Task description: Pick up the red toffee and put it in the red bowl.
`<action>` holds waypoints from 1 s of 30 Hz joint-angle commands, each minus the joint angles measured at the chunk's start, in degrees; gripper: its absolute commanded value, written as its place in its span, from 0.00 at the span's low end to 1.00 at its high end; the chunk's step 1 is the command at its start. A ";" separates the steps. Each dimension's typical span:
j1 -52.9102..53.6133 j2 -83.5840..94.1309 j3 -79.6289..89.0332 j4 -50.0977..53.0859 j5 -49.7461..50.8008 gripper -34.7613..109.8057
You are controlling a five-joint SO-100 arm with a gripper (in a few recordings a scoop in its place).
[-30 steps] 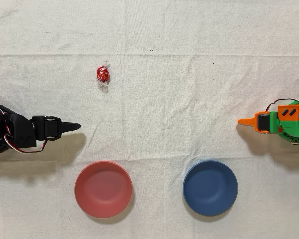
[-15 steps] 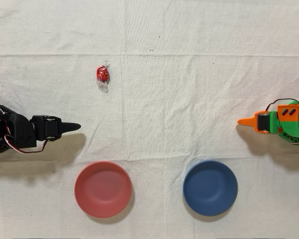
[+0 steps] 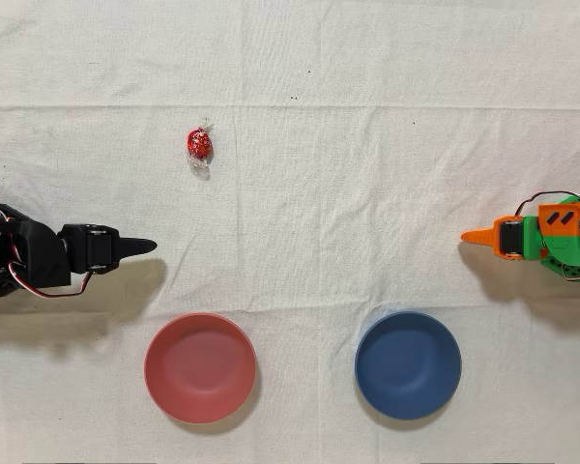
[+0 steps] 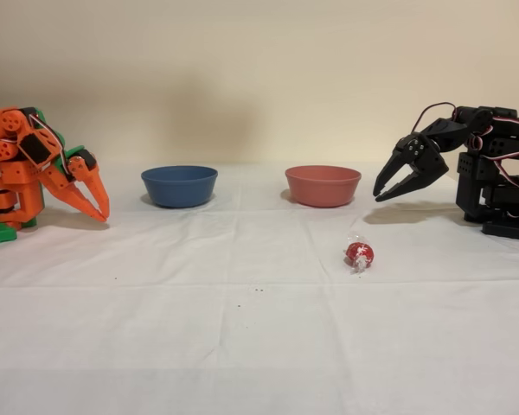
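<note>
A creased white cloth [image 3: 367, 174] covers the table. My gripper [image 4: 396, 184] hangs closed and empty; the red toffee [image 3: 199, 145] lies apart from it, on bare cloth. I judge the foil could slip from my fingertips. The red bowl [image 3: 200, 367] nearby and the farther blue bowl [image 3: 408, 364] hold nothing.

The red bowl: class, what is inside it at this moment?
Nothing. In the overhead view the red bowl shows a bare, smooth interior. The red toffee lies on the cloth apart from it. In the fixed view the near wall of the bowl hides its floor.
</note>
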 commanded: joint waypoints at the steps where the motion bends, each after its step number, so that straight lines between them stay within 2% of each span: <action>1: 0.35 0.97 1.14 1.05 0.88 0.25; 14: 0.35 0.97 1.14 1.05 0.97 0.25; 18: 1.93 0.97 0.44 0.00 -4.75 0.25; 30: 3.08 -9.23 -18.81 5.62 -9.67 0.25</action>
